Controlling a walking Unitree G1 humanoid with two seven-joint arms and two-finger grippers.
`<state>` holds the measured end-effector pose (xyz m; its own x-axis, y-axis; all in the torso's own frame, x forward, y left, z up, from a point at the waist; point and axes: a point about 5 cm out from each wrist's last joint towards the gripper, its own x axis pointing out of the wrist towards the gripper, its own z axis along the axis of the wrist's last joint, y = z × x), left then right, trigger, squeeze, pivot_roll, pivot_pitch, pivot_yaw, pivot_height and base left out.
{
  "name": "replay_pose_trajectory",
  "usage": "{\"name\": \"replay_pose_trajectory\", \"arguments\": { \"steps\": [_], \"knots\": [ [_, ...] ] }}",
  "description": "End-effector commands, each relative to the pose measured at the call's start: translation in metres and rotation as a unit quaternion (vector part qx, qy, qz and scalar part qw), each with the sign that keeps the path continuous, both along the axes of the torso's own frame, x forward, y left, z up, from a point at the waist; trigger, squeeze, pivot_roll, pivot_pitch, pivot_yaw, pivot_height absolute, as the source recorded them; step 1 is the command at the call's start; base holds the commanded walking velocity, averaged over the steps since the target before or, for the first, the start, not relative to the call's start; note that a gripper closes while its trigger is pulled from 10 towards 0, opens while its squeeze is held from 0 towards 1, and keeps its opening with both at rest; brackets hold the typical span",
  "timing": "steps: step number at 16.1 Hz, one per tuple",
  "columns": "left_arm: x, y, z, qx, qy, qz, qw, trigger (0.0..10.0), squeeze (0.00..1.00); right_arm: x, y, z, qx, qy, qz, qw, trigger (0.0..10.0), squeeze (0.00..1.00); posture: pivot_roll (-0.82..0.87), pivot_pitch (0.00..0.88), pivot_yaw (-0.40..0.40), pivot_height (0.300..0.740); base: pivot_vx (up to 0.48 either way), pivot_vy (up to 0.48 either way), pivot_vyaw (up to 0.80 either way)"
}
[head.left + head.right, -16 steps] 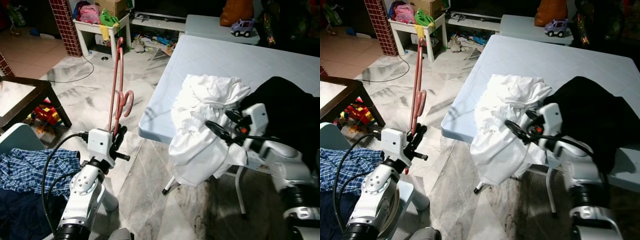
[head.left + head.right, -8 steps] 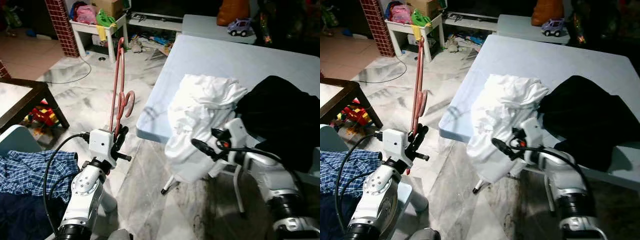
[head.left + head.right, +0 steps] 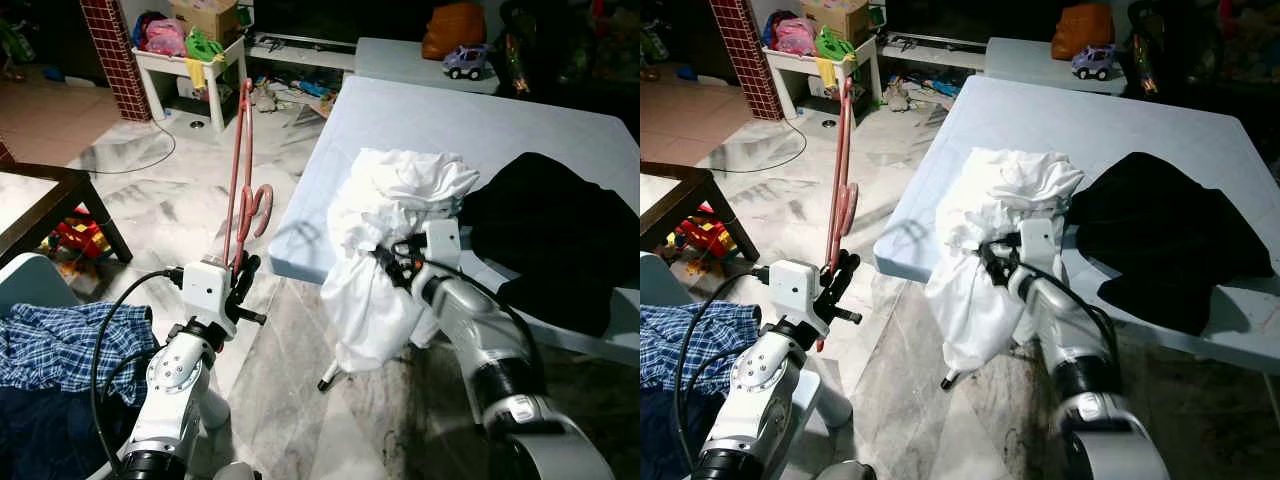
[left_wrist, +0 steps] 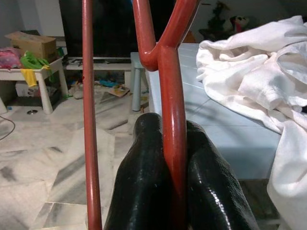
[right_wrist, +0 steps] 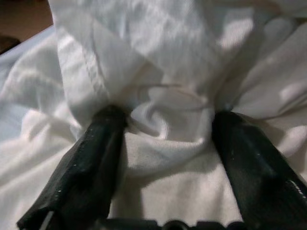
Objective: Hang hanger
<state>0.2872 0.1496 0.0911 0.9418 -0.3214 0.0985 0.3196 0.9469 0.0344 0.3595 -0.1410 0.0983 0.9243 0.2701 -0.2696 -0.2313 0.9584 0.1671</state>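
Left wrist view: left gripper (image 4: 173, 191) clamped tight on pink plastic hanger (image 3: 238, 170), upright beside pale blue table (image 3: 520, 120). Right gripper (image 5: 165, 143), fingers wide apart, pressed into crumpled white shirt (image 3: 385, 240) at table edge.

Head stereo downward; wrist close-ups

floor (image 3: 150, 190): grey marble | table (image 3: 480, 120): pale blue | brick pillar (image 3: 110, 40) | light: dim
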Motion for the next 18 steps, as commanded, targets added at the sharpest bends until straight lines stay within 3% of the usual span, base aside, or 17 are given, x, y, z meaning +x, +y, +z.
{"name": "replay_pose_trajectory", "arguments": {
  "steps": [1, 3, 6, 7, 11, 15, 18],
  "knots": [
    [-0.001, -0.002, 0.000, 0.000, -0.003, -0.001, 1.000, 10.0, 0.00, 0.007, 0.001, 0.009, 0.013, -0.011, -0.024, 1.000, 0.0, 0.00, 0.16, 0.045, -0.069, 0.740, 0.000, 0.000, 0.00],
    [-0.001, -0.004, 0.000, -0.001, -0.004, -0.001, 1.000, 10.0, 0.00, 0.023, 0.014, 0.029, 0.035, -0.031, -0.056, 0.997, 0.0, 0.00, 0.16, 0.043, -0.073, 0.740, 0.000, 0.000, 0.00],
    [0.000, -0.005, 0.000, -0.003, -0.004, -0.001, 1.000, 10.0, 0.00, 0.038, 0.019, 0.058, 0.057, -0.069, -0.086, 0.992, 0.0, 0.00, 0.17, 0.043, -0.080, 0.740, 0.000, 0.000, 0.00],
    [-0.001, -0.006, -0.001, -0.003, -0.003, -0.001, 1.000, 10.0, 0.00, 0.048, 0.016, 0.084, 0.069, -0.099, -0.106, 0.987, 0.0, 0.00, 0.17, 0.043, -0.081, 0.740, 0.000, 0.000, 0.00],
    [-0.001, -0.008, -0.001, -0.003, -0.003, -0.002, 1.000, 10.0, 0.00, 0.063, -0.003, 0.136, 0.086, -0.156, -0.164, 0.970, 0.0, 0.00, 0.18, 0.044, -0.086, 0.740, 0.000, 0.000, 0.00],
    [-0.001, -0.006, -0.001, -0.003, -0.005, 0.005, 1.000, 10.0, 0.00, 0.061, -0.047, 0.243, 0.133, -0.321, -0.235, 0.908, 0.0, 0.00, 0.19, 0.044, -0.089, 0.740, 0.000, 0.000, 0.00],
    [-0.002, -0.005, -0.001, -0.004, -0.009, 0.013, 1.000, 10.0, 0.00, 0.046, -0.066, 0.285, 0.078, -0.432, -0.259, 0.860, 0.0, 0.00, 0.19, 0.044, -0.091, 0.740, 0.000, 0.000, 0.00]
  ]
}}
